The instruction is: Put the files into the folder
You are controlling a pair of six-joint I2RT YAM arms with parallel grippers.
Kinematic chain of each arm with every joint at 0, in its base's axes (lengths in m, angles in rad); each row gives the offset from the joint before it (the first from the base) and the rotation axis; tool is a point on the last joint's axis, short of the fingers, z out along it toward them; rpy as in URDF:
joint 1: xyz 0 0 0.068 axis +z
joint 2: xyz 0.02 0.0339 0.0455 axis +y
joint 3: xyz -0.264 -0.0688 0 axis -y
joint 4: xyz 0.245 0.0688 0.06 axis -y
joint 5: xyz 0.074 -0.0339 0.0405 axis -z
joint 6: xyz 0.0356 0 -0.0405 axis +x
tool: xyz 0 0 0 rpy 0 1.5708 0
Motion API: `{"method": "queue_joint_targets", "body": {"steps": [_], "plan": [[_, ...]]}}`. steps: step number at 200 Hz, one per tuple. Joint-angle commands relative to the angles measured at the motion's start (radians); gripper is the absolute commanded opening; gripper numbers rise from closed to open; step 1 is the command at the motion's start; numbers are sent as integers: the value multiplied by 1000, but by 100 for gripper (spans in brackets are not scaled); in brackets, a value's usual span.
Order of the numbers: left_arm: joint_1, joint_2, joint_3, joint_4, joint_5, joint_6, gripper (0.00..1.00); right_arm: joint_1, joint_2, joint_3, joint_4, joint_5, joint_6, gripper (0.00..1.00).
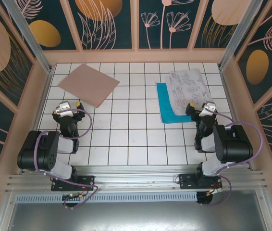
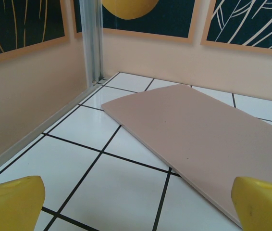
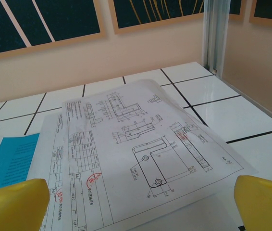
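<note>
We see left fingers [image 2: 11,204] spread wide, empty, facing closed kraft folder [image 1: 89,84] flat near table's [image 1: 136,144] far-left corner; right fingers [image 3: 263,202] equally wide, empty, at near edge of printed files [image 3: 136,139] lying over cyan sheet [image 3: 11,154], far-right side.

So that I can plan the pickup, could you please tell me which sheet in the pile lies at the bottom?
The cyan-blue sheet: it pokes out from under the white printed sheets and is the only coloured one.
</note>
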Motion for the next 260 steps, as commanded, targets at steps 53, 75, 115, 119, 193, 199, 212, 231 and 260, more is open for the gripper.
{"method": "queue_joint_targets", "body": {"steps": [53,75,115,119,193,199,212,231,260], "plan": [[6,-1,1,39,14,13,99,-1,0,14,16,-10,-20,99],[4,-9,-36,104,-4,11,99,-2,2,-40,125,-55,-37,99],[-26,-108,-52,53,-40,40,99,52,-71,-164,308,89,-60,99],[-26,-133,-42,10,-51,36,99,55,-94,-163,285,95,-64,99],[-55,-403,221,-353,-185,-7,99,144,-536,181,-288,218,-96,99],[-57,-412,268,-414,-214,-35,99,156,-548,264,-395,255,-65,99],[-57,-408,432,-684,-309,-193,99,149,-549,476,-734,302,129,99],[-34,-308,829,-1442,-243,-547,99,51,-513,685,-1238,206,569,99],[7,-149,981,-1571,54,-627,99,-39,-432,743,-1295,-155,669,99]]}}
